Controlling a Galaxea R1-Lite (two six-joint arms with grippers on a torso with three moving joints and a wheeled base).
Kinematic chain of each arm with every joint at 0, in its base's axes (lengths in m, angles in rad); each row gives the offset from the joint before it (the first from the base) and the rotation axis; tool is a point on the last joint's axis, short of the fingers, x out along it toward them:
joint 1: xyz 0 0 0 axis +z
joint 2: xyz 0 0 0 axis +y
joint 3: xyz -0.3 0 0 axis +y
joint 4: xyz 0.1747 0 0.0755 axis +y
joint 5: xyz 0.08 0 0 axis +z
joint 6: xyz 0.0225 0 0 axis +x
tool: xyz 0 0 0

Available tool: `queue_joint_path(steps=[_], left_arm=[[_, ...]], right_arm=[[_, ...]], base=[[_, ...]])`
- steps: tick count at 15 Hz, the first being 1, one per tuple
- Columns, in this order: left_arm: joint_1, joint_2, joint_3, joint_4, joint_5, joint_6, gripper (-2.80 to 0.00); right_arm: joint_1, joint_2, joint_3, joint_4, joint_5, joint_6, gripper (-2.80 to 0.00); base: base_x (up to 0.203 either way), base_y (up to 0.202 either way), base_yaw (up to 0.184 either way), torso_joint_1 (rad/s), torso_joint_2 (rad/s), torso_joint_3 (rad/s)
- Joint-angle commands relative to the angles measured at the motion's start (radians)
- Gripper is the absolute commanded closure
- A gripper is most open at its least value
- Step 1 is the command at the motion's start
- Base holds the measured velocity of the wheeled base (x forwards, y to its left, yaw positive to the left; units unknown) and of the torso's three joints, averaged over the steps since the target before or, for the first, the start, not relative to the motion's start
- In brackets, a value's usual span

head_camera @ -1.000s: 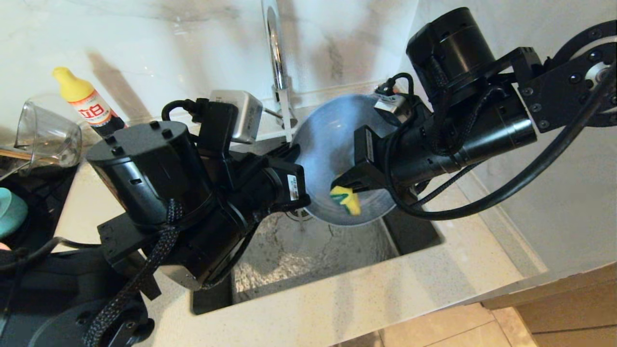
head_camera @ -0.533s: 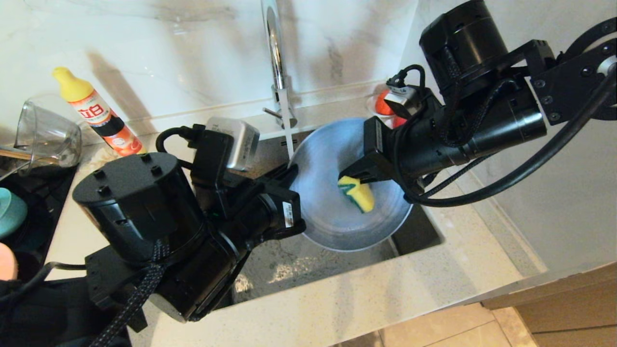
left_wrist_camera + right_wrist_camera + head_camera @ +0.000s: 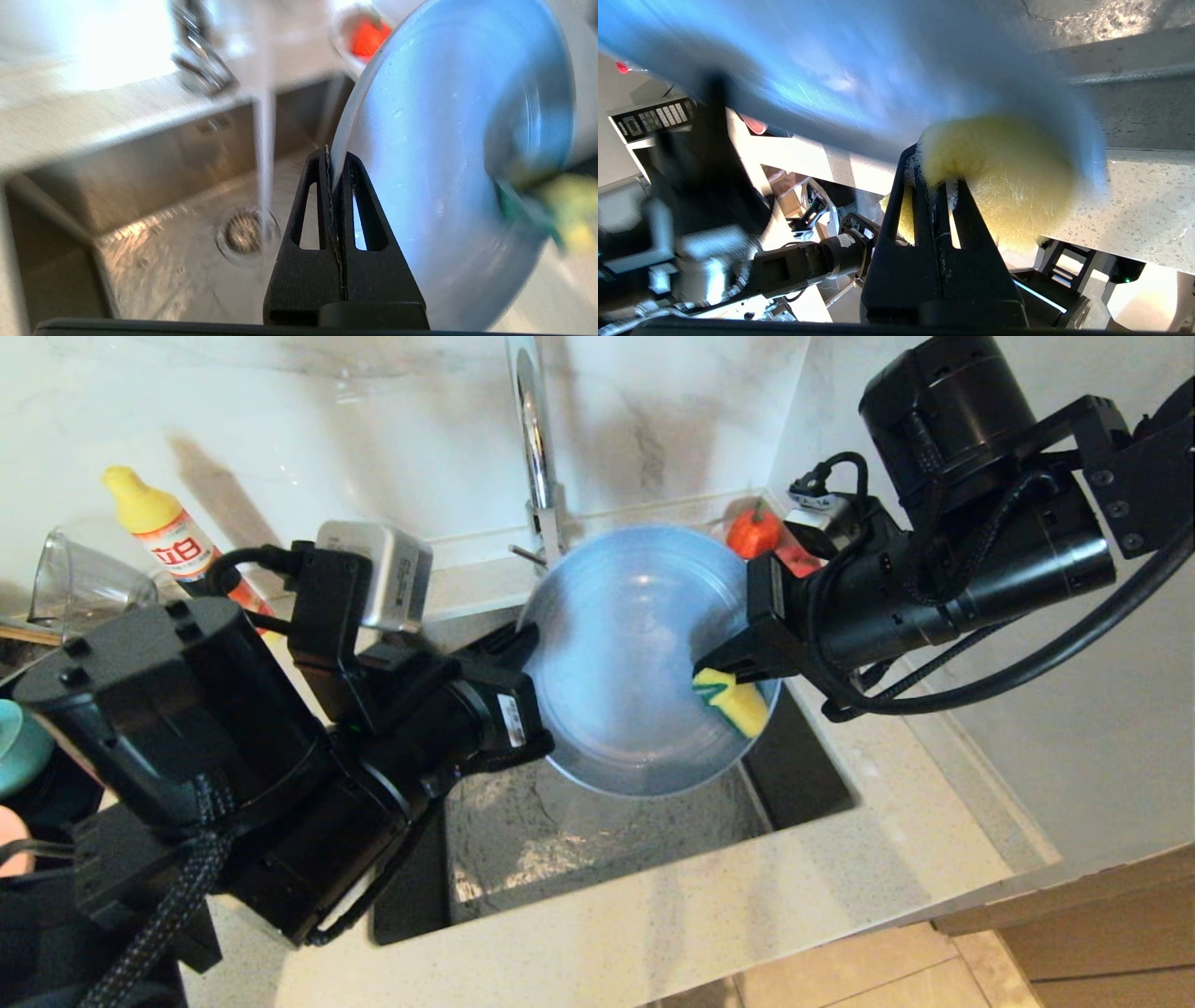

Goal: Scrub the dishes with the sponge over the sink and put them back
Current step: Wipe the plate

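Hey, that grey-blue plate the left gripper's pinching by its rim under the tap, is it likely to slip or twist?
Probably slippery: the grey-blue plate sits wet under the faucet. The left gripper pinches only its rim, so pushes from the sponge may pivot it. It looks stiff and unbending.

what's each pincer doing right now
Left pincer: closed on the rim of the grey-blue plate.
Right pincer: closed on the sponge.
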Motion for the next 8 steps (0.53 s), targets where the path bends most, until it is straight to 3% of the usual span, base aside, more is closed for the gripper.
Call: queue_joint_path(steps=[1,4,8], left_arm=[[0.03,0.026,-0.069,-0.002,0.003,-0.016,0.0],[0.025,0.058,-0.096,0.029,0.007,-0.079,0.0],[-0.028,0.108,-0.087,0.019,0.005,-0.096,0.0]], right_arm=[[0.003,-0.01,0.019,0.005,0.002,0.004,0.0],[0.045,0.013,0.029,-0.003,0.003,0.008,0.0],[0.096,0.061,-0.013,-0.015,0.002,0.012,0.0]], base=[[0.0,0.0,0.0,0.0,0.0,0.0],[0.0,0.0,0.0,0.0,0.0,0.0],[0.0,0.0,0.0,0.0,0.0,0.0]])
